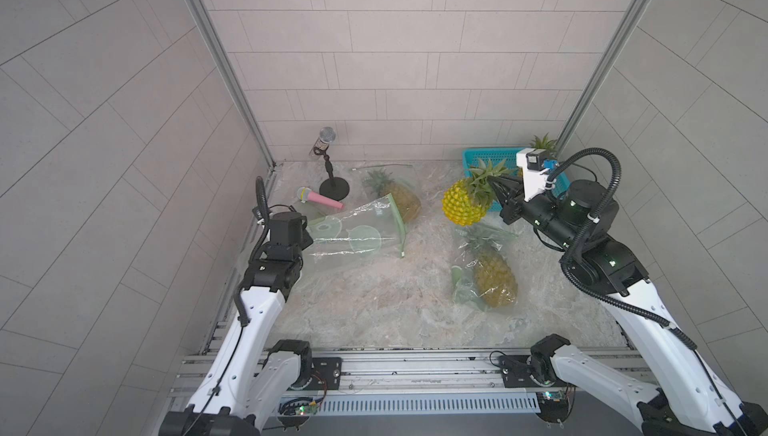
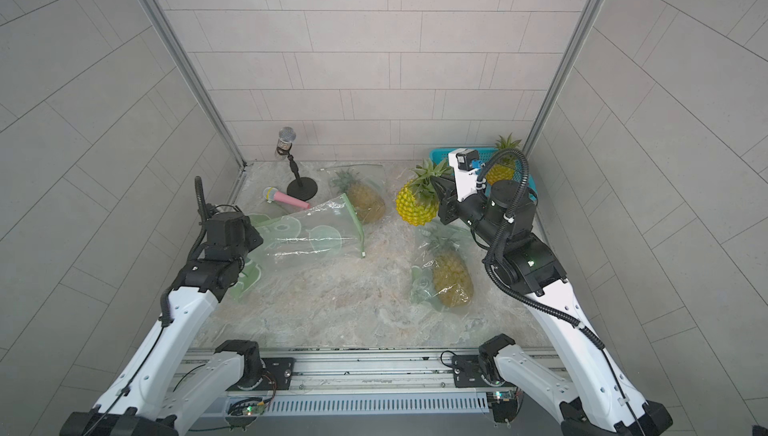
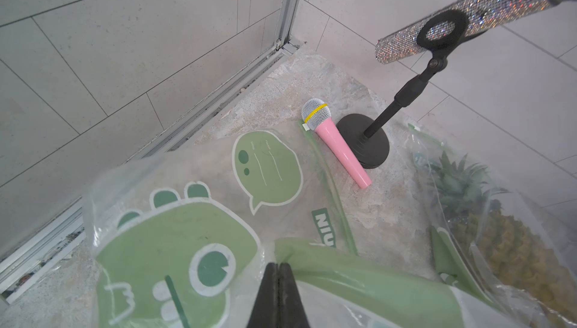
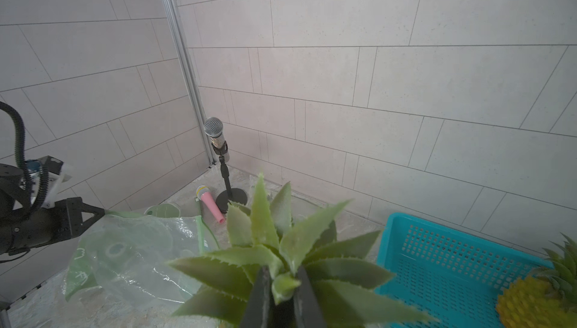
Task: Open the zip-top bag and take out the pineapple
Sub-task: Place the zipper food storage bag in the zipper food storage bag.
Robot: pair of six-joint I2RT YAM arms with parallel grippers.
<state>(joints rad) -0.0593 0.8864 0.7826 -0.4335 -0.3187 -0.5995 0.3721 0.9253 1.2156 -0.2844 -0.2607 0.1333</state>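
The right gripper (image 4: pixel 282 275) pinches the leafy crown of a bright yellow pineapple (image 1: pixel 462 205), its jaws closed on a middle leaf. The fruit hangs clear of the table (image 1: pixel 374 313), outside any bag, just beside the blue basket (image 1: pixel 490 155) at the back right. A second pineapple (image 2: pixel 500 173) lies in that basket.

The left gripper (image 3: pixel 278 266) has its jaws pressed together on the green-printed film of an empty zip-top bag (image 1: pixel 357 232). It holds that end raised, while the mouth with its green zip strip faces the middle of the table.

A rear bag (image 1: pixel 401 201) and a front bag (image 1: pixel 494 282) lie on the table — each with a pineapple inside. A pink microphone (image 1: pixel 322 199) lies beside a microphone stand (image 1: pixel 334 189) at the back left.
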